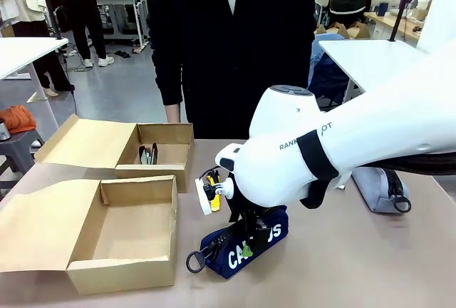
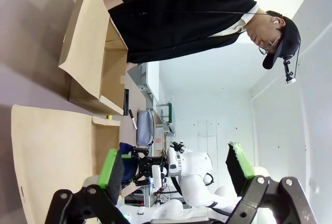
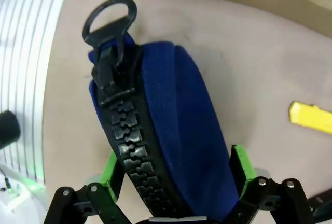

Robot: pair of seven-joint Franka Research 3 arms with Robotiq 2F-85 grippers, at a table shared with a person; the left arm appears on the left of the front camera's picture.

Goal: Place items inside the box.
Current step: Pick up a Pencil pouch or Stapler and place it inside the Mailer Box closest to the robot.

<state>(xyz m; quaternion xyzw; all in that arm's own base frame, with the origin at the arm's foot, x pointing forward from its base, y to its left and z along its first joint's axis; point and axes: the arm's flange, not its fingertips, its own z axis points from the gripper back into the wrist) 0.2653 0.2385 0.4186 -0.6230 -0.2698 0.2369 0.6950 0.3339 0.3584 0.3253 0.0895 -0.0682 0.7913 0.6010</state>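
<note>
The right gripper (image 3: 176, 172) has its jaws spread wide astride the navy pouch (image 3: 179, 110). Its green pads (image 3: 240, 164) sit close along either flank of the soft, rounded fabric body, though I cannot tell whether they touch it, and the chunky black zip with its ring pull runs up between them. The left gripper (image 2: 175, 166) likewise has its jaws wide apart, with nothing between them, while a slim yellow utility knife (image 1: 214, 199) lies just beside the pouch and an open cardboard box (image 1: 128, 229) stands near it.
</note>
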